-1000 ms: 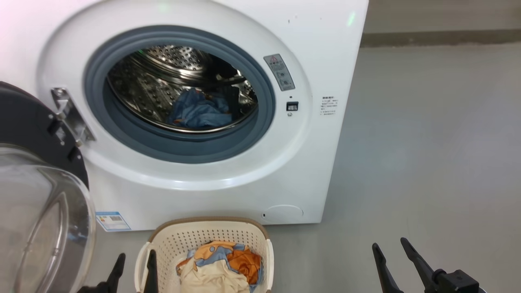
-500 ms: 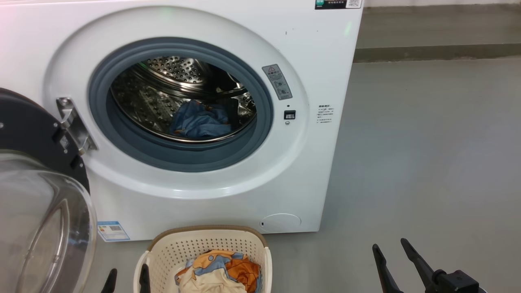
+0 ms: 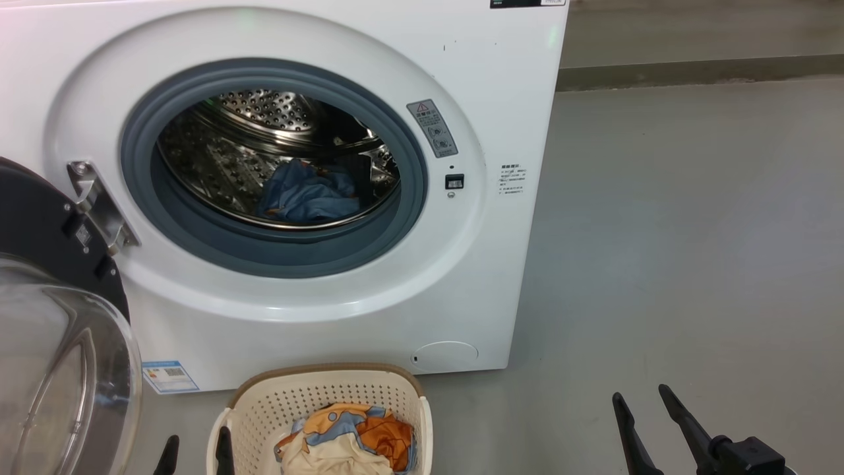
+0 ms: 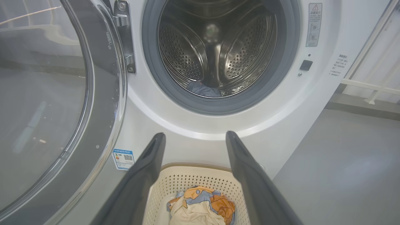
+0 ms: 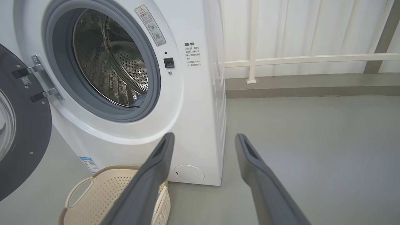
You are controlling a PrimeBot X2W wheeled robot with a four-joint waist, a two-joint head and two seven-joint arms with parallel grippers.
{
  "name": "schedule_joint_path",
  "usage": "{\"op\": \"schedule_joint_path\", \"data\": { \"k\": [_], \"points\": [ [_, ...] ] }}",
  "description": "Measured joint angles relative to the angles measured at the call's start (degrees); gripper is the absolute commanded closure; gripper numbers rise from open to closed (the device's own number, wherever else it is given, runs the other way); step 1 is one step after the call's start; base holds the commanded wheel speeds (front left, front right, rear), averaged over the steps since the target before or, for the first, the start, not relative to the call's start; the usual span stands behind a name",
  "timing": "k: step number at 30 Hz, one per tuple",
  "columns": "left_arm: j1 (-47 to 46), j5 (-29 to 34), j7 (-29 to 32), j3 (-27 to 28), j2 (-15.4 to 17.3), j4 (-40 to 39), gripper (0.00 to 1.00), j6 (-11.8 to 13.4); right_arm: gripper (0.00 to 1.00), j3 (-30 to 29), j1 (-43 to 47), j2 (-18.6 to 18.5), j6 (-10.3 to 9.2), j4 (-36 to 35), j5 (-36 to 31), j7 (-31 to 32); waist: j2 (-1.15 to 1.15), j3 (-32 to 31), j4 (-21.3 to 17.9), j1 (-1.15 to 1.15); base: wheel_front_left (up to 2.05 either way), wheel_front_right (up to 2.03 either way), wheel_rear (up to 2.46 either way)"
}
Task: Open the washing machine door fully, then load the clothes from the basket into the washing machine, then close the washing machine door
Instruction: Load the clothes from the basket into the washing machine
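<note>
Left gripper (image 4: 195, 137) hangs with its two dark fingers spread wide and nothing between them, pointing level, forward above the basket (image 3: 316, 396), which stands on the grey floor (image 3: 659, 231) just in front of the washing machine (image 3: 330, 316), below its round opening. Right gripper (image 3: 639, 394) is likewise spread and empty, well off to the side over bare floor. Judging by how things lie, the loading step is in hand and about half done. The washing machine door (image 3: 39, 218) is swung wide on its metal hinge (image 3: 99, 204), a blue garment (image 3: 306, 194) already lies at the bottom of the steel drum (image 3: 264, 132), and the clothes (image 3: 343, 442) left in the basket are not yet picked up. The next move probably calls for the left gripper to drop into the basket, close on the bundle near its middle, then carry it up over the grey gasket (image 3: 277, 254) and far enough into the drum that nothing hangs across the lip (a trailing sleeve could catch when the door shuts). That bundle is a soft crumpled heap sitting low in the basket, cream fabric nearest the robot with orange and blue patches behind it. It looks limp and likely to sag from a pinch.
</note>
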Motion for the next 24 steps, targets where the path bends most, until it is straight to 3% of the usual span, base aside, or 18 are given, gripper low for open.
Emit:
{"op": "schedule_joint_path", "data": {
  "k": [24],
  "points": [
    [0.0,-0.29,0.0,-0.07,-0.02,0.0,0.0,-0.44,0.0,-0.18,-0.25,0.2,0.0,0.32,-0.01,0.0,0.0,0.32,0.01,0.0,0.0,0.0,0.0]
  ]
}}
